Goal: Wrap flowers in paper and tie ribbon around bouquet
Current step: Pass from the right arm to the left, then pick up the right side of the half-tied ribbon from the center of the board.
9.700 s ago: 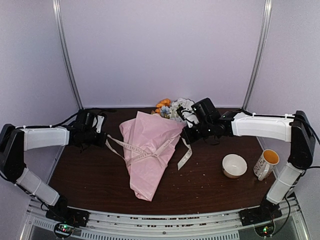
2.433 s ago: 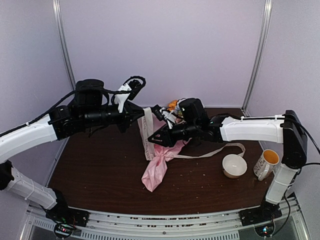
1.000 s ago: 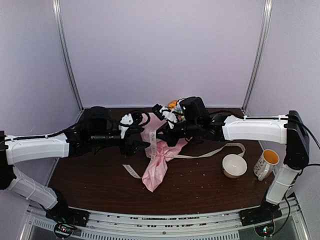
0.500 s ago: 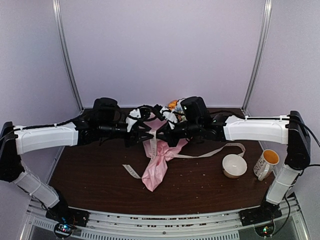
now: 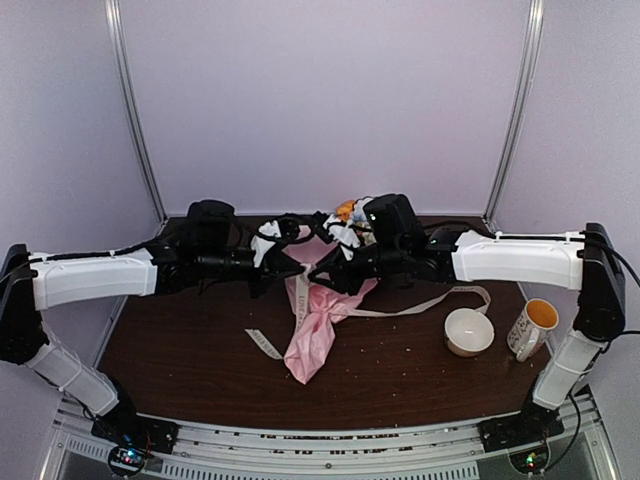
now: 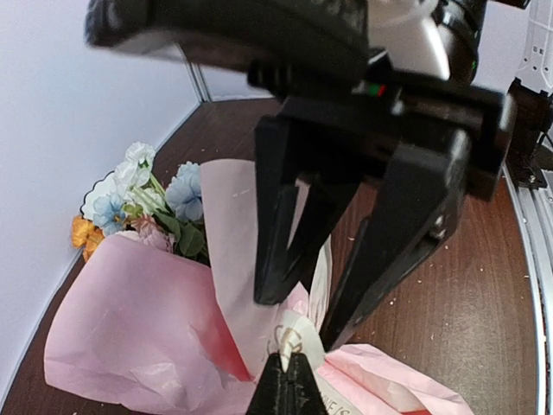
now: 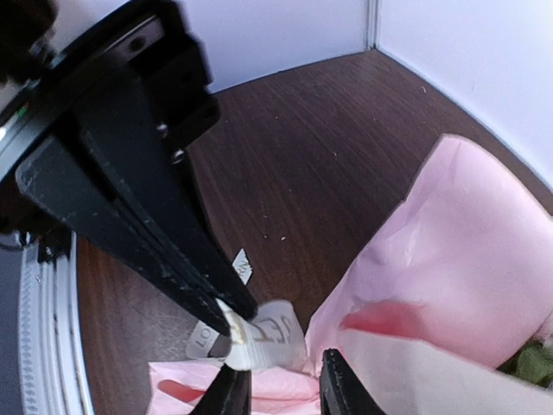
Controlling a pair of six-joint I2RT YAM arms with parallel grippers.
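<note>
**Ribbon tie under way, bow not yet made**

- Wrapping: looks done. The paper (image 5: 315, 335) is gathered round the flowers (image 5: 346, 212) and pinched to a narrow waist. The bundle lies mid-bench (image 5: 190, 350), blooms toward the back edge and the paper tail toward the near edge.
- Ribbon (image 5: 445, 300): at the waist of the bundle. One tail runs out toward the right edge, curving near the bowl (image 5: 468, 331). A short end lies flat on the bench, left of the paper tail. No finished bow or firm knot shows in any view. My reading is that the tie is mid-way, with the cinching and the bow left to do.
- Left gripper (image 6: 287, 367): closed tight, tips pinched on a small fold of ribbon just above the paper waist. The right wrist view shows the same pinch from the other side.
- Right gripper (image 7: 281, 385): jaws parted a little, one to each side of that fold. The ribbon sits between them, close to one finger, but they are not clamped on it. I cannot tell whether a finger brushes it.
- Both grippers meet nose to nose over the waist, almost touching each other.
- Mug (image 5: 533, 326) stands beside the bowl near the right edge, well apart from the work.
</note>
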